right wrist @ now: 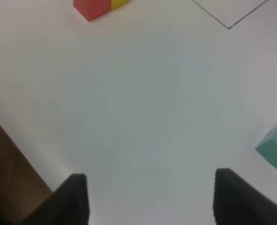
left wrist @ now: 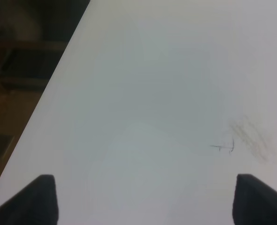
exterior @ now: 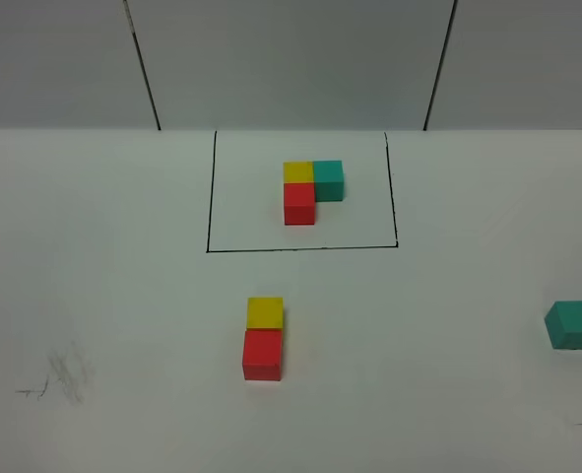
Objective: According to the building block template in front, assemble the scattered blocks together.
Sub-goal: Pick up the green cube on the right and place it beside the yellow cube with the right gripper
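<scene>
The building block template (exterior: 310, 189) is a red, yellow and teal L-shaped trio inside a black drawn rectangle at the back centre. In front of it, a loose yellow block (exterior: 265, 312) sits touching the far side of a loose red block (exterior: 262, 355). The loose teal block (exterior: 572, 325) lies alone at the far right. Neither gripper shows in the exterior high view. My left gripper (left wrist: 145, 199) is open over bare table. My right gripper (right wrist: 150, 197) is open with nothing between its fingers; the teal block (right wrist: 275, 145) lies off to one side, the red block (right wrist: 90, 8) and yellow block (right wrist: 119, 3) farther ahead.
Pencil scuff marks (exterior: 59, 379) smudge the white table at front left, also visible as scuff marks (left wrist: 246, 138) in the left wrist view. The table's edge (left wrist: 54, 89) runs beside the left gripper, with dark floor beyond. A corner of the black rectangle (right wrist: 229, 26) shows in the right wrist view.
</scene>
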### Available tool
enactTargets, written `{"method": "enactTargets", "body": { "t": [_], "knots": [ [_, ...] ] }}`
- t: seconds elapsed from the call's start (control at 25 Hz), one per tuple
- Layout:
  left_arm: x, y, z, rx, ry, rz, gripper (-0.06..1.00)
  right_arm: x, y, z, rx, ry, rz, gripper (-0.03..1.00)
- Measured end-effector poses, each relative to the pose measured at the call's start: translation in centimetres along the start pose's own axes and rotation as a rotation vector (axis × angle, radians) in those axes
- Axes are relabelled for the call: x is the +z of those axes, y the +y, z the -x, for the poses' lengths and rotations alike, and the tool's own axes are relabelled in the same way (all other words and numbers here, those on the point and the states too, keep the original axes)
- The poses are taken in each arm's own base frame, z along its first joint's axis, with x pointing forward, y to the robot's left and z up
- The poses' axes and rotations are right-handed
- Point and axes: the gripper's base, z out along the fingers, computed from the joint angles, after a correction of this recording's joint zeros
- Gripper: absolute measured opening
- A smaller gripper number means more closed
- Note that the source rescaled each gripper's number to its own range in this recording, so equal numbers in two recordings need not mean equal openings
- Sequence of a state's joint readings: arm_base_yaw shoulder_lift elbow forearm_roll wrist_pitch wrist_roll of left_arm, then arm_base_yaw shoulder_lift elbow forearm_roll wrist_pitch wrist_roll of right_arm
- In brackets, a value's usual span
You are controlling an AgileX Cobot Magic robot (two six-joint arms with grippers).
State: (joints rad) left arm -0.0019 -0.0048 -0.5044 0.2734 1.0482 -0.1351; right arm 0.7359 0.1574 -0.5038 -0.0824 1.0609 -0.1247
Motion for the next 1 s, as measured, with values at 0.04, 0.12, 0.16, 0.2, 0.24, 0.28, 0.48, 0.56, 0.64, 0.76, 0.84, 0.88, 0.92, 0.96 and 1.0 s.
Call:
{"method": "enactTargets", "body": {
  "t": [0.04,0.12,0.16,0.2,0.24,0.28,0.48,0.56,0.64,0.76,0.84,0.88,0.92,0.96,1.0],
  "knots": [
    [0.0,0.0,0.0,0.000,0.000,0.000,0.82,-0.2,-0.1,-0.1,0.006,-0.010,-0.008,0.59],
    [0.0,0.0,0.0,0.001,0.000,0.000,0.82,-0.3,-0.3,-0.3,0.030,-0.020,-0.034,0.59],
    [0.0,0.0,0.0,0.001,0.000,0.000,0.82,-0.3,-0.4,-0.3,0.043,-0.020,-0.049,0.59],
    [0.0,0.0,0.0,0.001,0.000,0.000,0.82,-0.4,-0.6,-0.3,0.063,-0.019,-0.069,0.59],
    [0.0,0.0,0.0,0.001,0.000,0.000,0.82,-0.4,-0.7,-0.3,0.081,-0.019,-0.086,0.59],
    [0.0,0.0,0.0,0.001,0.000,0.000,0.82,-0.4,-0.9,-0.3,0.090,-0.019,-0.100,0.59],
    [0.0,0.0,0.0,0.001,0.000,0.000,0.82,-0.6,-0.9,-0.5,0.132,-0.018,-0.145,0.59],
    [0.0,0.0,0.0,0.001,0.000,0.000,0.82,-0.9,-0.5,-0.7,0.133,-0.037,-0.153,0.58],
    [0.0,0.0,0.0,0.001,0.000,0.000,0.82,-1.4,-0.3,-1.0,0.148,-0.060,-0.183,0.57],
    [0.0,0.0,0.0,0.001,0.000,0.000,0.82,-1.8,-0.1,-1.3,0.179,-0.078,-0.249,0.54],
    [0.0,0.0,0.0,0.001,0.000,0.000,0.82,-1.9,-0.1,-1.3,0.207,-0.071,-0.297,0.50],
    [0.0,0.0,0.0,0.001,0.000,0.000,0.82,-1.9,0.0,-1.3,0.224,-0.066,-0.323,0.48],
    [0.0,0.0,0.0,0.001,0.000,0.000,0.82,-1.9,0.0,-1.3,0.243,-0.060,-0.350,0.46],
    [0.0,0.0,0.0,0.001,0.000,0.000,0.82,-1.9,0.0,-1.3,0.263,-0.055,-0.376,0.45],
    [0.0,0.0,0.0,0.001,0.000,0.000,0.82,-1.9,0.1,-1.3,0.281,-0.051,-0.397,0.43]
  ]
}}
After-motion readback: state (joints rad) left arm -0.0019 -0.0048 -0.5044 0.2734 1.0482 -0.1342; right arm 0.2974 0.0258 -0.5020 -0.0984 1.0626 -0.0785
